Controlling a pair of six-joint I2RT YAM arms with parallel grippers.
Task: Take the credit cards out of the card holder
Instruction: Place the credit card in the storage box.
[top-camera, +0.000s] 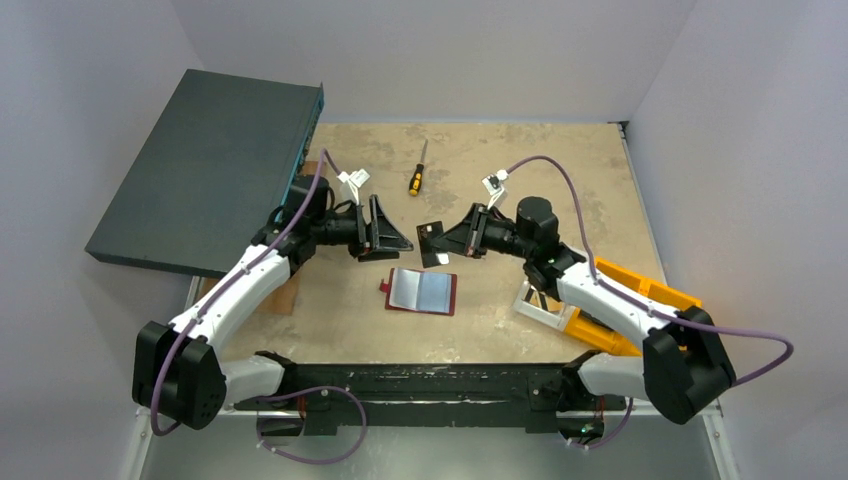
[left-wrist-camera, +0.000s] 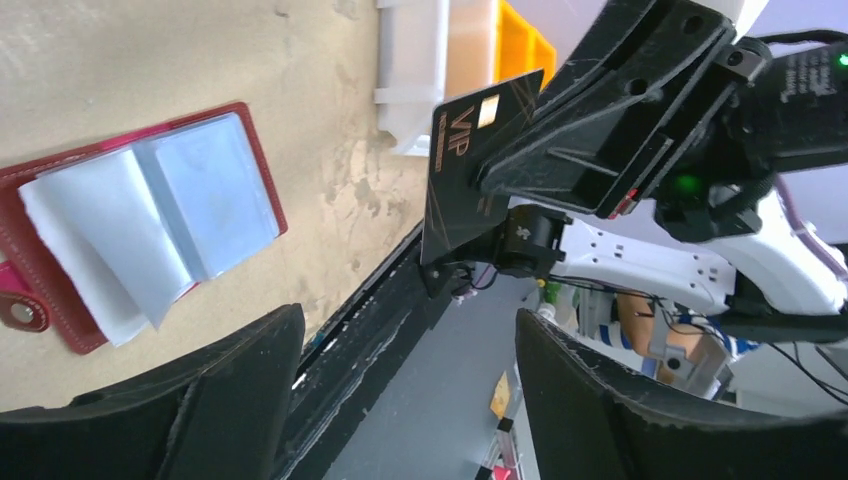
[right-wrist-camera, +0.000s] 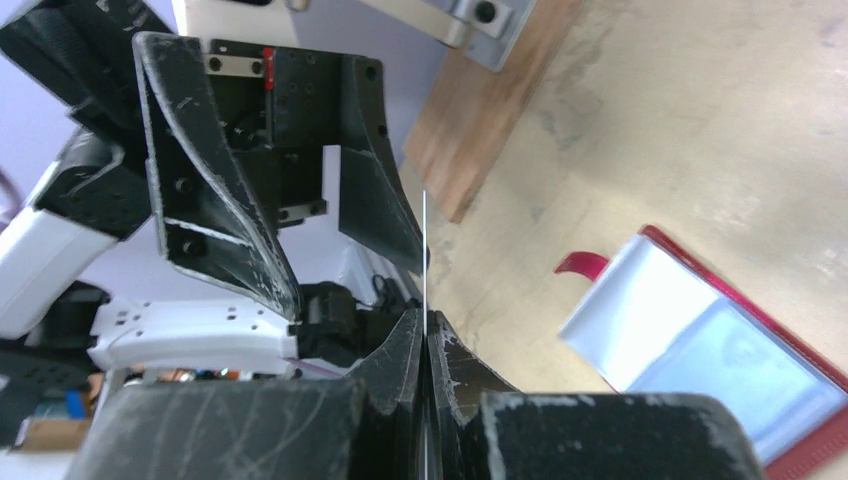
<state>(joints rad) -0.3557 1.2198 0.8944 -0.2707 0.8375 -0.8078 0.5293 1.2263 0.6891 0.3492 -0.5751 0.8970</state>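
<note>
The maroon folding card holder (top-camera: 422, 291) lies open and flat on the tan tabletop (top-camera: 540, 190) at centre frame of the top view, clear plastic sleeves facing up. Just above it in frame, the right gripper (top-camera: 441, 243) is clamped on a dark rectangular card with gold VIP lettering (left-wrist-camera: 478, 165), held roughly flat off the table. The left gripper (top-camera: 388, 230), fingers spread wide, faces the card from frame left, just short of it. A yellow-handled screwdriver (top-camera: 415, 180) lies at upper centre.

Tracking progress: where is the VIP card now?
In the top view, the VIP card sits pinched in the right jaws, mid-table, just beyond the open red holder.
</note>
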